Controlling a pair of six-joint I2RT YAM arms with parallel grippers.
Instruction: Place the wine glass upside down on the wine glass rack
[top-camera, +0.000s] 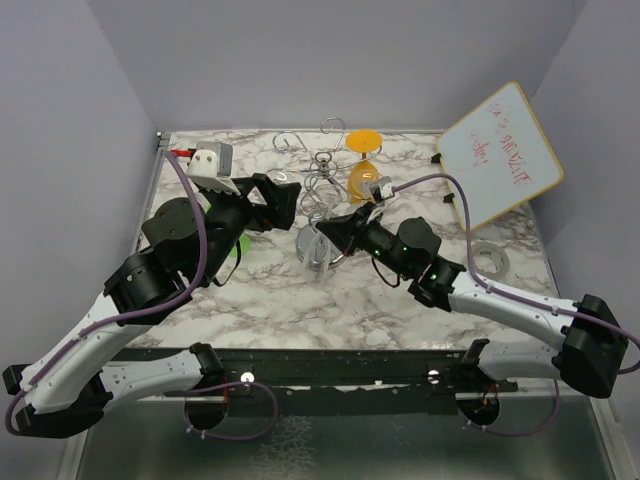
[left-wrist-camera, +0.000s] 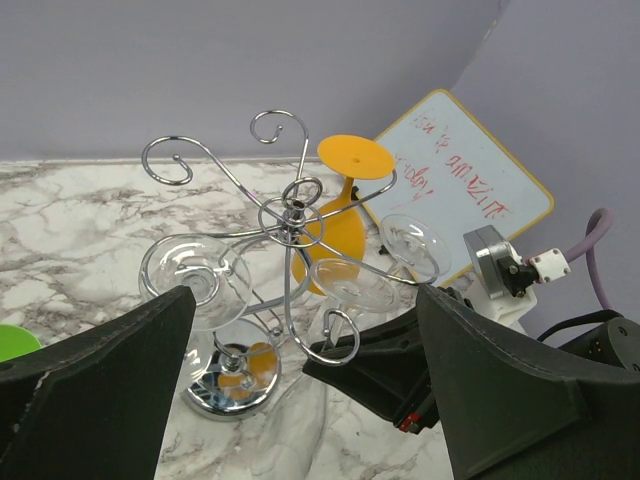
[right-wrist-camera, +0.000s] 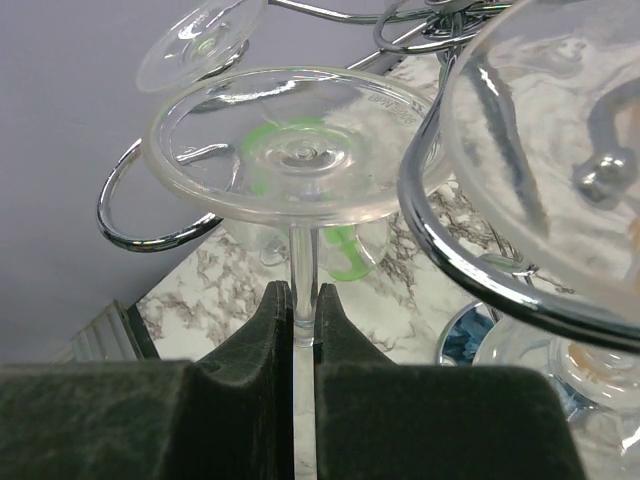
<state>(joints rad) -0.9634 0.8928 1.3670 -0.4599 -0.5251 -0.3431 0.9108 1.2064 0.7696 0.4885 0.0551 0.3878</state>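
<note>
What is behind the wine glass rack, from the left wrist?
A tilted whiteboard. A clear glass on the rack covers part of its left edge.

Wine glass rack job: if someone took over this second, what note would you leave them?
Right tool: shut on the stem of a clear wine glass, held foot-up by the curled arms of the rack.
Left tool: open, empty, beside the rack.
Done: an orange glass already hangs there.
Left: hook the foot in an arm, if not yet seated, then let go.

Overhead and close wrist views (both) share rack (left-wrist-camera: 291, 212)
</note>
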